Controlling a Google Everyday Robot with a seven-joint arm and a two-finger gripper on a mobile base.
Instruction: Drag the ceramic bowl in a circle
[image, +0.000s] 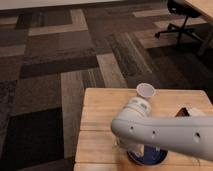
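Observation:
The ceramic bowl (150, 158), dark navy blue and glossy, sits near the front edge of the wooden table (100, 115). Only its lower part shows below my arm. My white arm (165, 132) reaches in from the right and lies across the bowl. The gripper (134, 148) hangs down at the bowl's left side, mostly hidden behind the arm. It does not touch the bowl's rim.
A small white cup (146, 90) stands at the table's back edge, just behind the arm. A dark object (182, 112) lies on the table to the right. An office chair (181, 20) and a desk edge (202, 6) stand far right on the patterned carpet.

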